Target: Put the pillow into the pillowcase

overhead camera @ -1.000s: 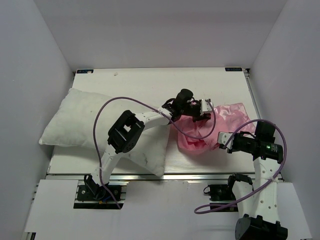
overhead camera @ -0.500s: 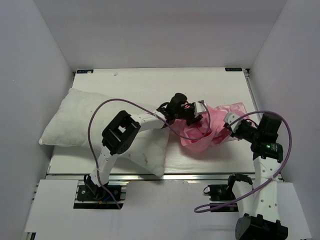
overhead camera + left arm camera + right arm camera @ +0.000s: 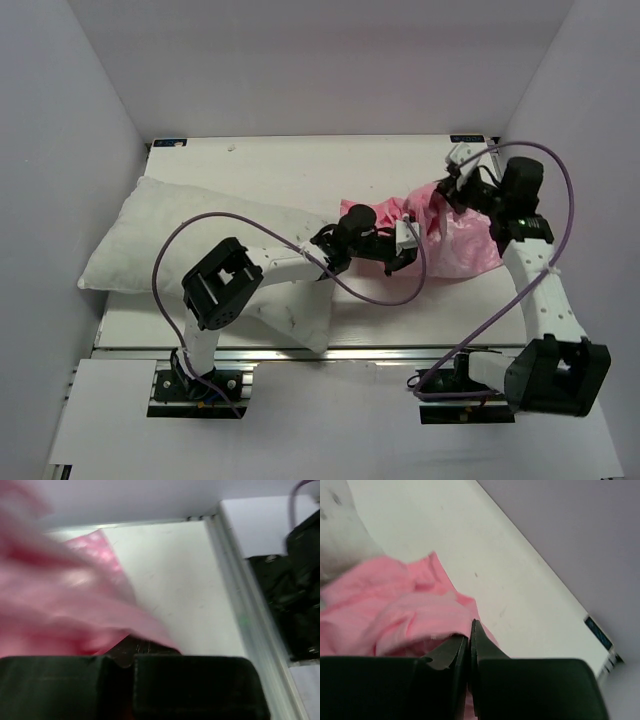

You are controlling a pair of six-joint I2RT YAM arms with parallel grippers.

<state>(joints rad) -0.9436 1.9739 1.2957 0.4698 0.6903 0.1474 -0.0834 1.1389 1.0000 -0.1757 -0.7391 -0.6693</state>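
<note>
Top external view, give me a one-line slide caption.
The left fingers and right fingers hold the pink pillowcase bunched between them, beside the white pillow on the table.

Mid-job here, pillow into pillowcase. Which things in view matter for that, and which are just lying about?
Part of the job:
- pillow, lying at the left of the table
- pillowcase, bunched at the right
- left fingers, shut on the pillowcase
- right fingers, shut on the pillowcase

Not part of it:
- purple cable
- table
- blue label at the far left corner
</note>
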